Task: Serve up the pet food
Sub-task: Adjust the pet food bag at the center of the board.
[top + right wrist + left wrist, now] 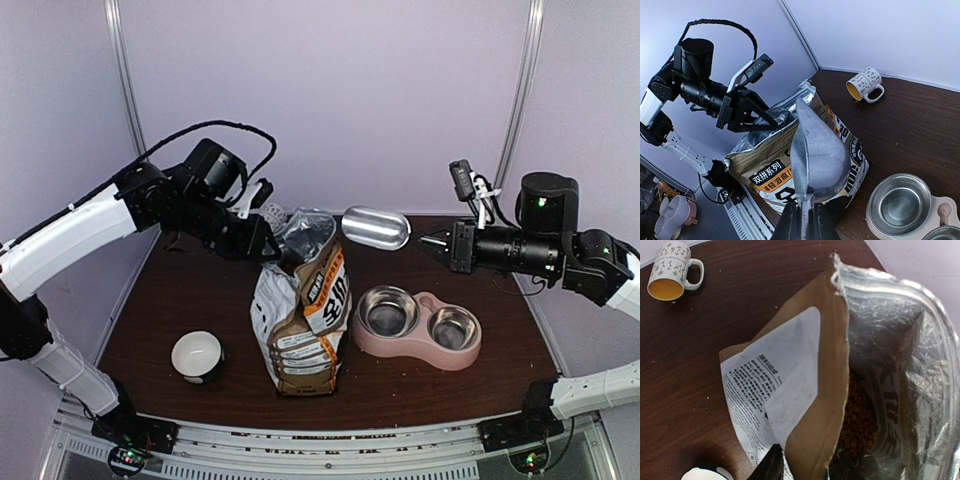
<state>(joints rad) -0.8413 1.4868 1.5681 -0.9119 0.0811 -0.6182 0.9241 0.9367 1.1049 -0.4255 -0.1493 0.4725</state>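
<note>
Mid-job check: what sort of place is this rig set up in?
Most likely a lab test booth, not a home: plain pale walls with metal frame posts close in a dark wooden table, and a metal mounting rail runs along its near edge.

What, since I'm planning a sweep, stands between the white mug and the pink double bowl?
The tan, orange and black printed bag stands between the white mug and pink double bowl, seen in the top external view.

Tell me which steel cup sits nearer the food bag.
The overhead view's left cup, next to the bag; the other cup sits farther right.
</note>
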